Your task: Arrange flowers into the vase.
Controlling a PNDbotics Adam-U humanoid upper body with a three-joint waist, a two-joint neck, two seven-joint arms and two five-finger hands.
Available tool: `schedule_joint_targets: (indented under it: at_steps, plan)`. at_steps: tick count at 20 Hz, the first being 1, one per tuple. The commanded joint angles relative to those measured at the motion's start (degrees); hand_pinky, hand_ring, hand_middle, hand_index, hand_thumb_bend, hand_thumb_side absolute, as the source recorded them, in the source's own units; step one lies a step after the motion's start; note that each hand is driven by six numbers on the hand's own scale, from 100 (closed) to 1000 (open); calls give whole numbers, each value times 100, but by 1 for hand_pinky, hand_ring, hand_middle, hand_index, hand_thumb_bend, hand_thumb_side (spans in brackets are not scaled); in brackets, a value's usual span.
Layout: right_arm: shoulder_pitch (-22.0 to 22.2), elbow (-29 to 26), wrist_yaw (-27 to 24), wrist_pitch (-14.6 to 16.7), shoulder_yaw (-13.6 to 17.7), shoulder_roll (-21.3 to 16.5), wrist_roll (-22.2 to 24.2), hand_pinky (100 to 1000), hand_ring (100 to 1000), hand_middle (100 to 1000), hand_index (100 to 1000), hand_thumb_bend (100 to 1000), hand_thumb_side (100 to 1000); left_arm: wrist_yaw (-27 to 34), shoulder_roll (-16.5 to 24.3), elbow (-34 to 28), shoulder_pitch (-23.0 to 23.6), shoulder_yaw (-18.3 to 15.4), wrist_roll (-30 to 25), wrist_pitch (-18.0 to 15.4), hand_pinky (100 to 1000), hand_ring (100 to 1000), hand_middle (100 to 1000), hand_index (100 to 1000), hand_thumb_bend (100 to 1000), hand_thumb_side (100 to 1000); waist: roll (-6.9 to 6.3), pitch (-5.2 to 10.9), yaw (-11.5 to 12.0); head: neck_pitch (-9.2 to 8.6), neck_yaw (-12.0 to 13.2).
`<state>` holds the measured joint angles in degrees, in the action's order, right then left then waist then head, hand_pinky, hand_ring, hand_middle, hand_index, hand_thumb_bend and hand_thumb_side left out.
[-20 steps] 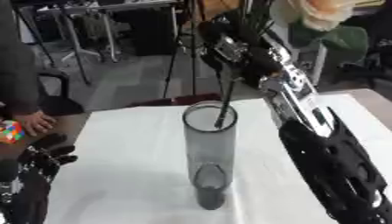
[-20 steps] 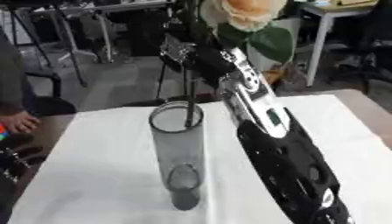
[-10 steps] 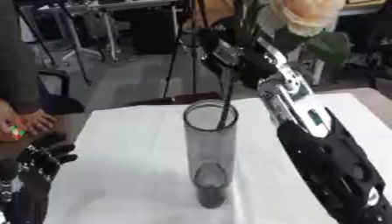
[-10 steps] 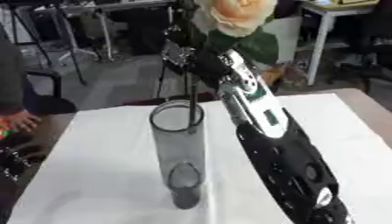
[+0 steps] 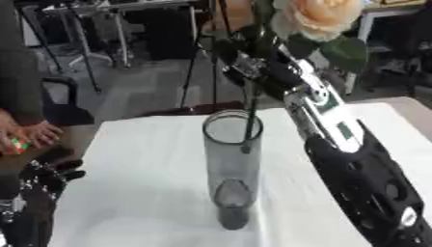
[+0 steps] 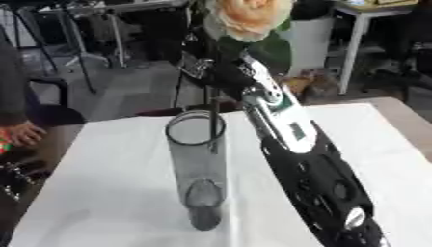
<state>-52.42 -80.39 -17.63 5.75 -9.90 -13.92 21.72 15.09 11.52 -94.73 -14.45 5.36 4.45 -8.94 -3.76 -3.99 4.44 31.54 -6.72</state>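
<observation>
One right robot hand (image 5: pixel 253 53) grips the flower (image 5: pixel 317 19), its stem inside the vase (image 5: pixel 232 169) rim.

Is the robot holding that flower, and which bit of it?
Yes. The right hand holds the peach rose by its stem, just below the leaves, with the stem's lower end inside the glass vase. The left hand holds nothing.

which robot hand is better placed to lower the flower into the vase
Right. The right robot hand already grips the peach rose's dark stem, whose lower end sits inside the clear glass cylinder vase. The left robot hand hovers above the table's left edge.
</observation>
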Motion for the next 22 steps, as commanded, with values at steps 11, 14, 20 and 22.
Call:
schedule_joint_targets:
  at_steps: [11, 14, 20, 22]
  plan:
    - [-30, 162, 182, 64, 121, -72, 173, 100, 152, 111, 225, 386, 380, 1, 64, -56, -65, -61, -9, -21, 691, 698, 719, 790, 1000, 871, 24, 15, 12, -16, 10]
    - [-10, 218, 242, 69, 140, -78, 181, 100, 243, 187, 221, 381, 390, 2, 62, -53, -66, -63, -8, -23, 691, 697, 719, 790, 1000, 871, 26, 2, 9, -19, 12]
    - [-1, 324, 374, 93, 177, -69, 188, 185, 334, 249, 215, 381, 392, 4, 58, -42, -62, -67, -6, -28, 692, 697, 720, 789, 1000, 871, 24, -9, 5, -18, 18]
    - [2, 351, 405, 98, 183, -67, 194, 253, 375, 275, 217, 382, 392, 5, 57, -39, -61, -68, -6, -28, 692, 697, 719, 789, 1000, 871, 24, -9, 5, -20, 17]
